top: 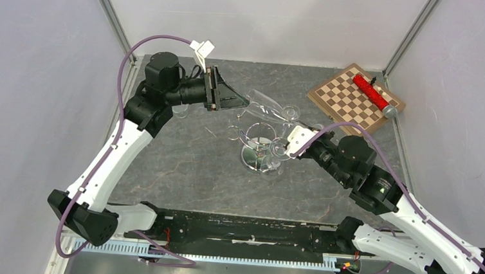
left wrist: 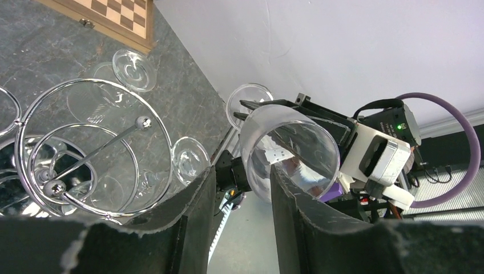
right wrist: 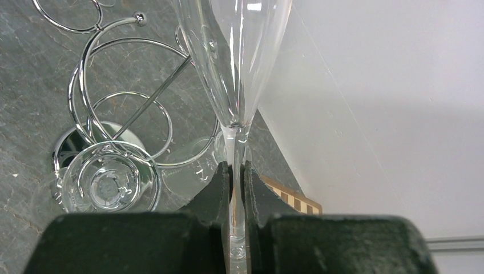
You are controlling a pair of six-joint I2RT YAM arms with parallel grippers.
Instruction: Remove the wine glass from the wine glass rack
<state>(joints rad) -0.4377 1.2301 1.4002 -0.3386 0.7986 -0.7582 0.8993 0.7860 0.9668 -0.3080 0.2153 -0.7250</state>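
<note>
Both arm bases sit along the near edge of the table in the top view. The left tool reaches in from the left and the right tool from the right. Between them the wine glass lies almost on its side, raised above the wine glass rack, whose mirrored base stands at mid-table. A chessboard with a red object on it lies at the far right corner.

From the left wrist, the left tool's dark fingers are spread. The glass's open mouth faces the camera just beyond them, and whether they touch it I cannot tell. Left of it stands the rack's top ring, with the round feet of other glasses around it.

From the right wrist, the right tool's two pads are pressed together on the glass's thin stem, with the bowl rising ahead. The rack's loops lie to the left, one holding another glass
</note>
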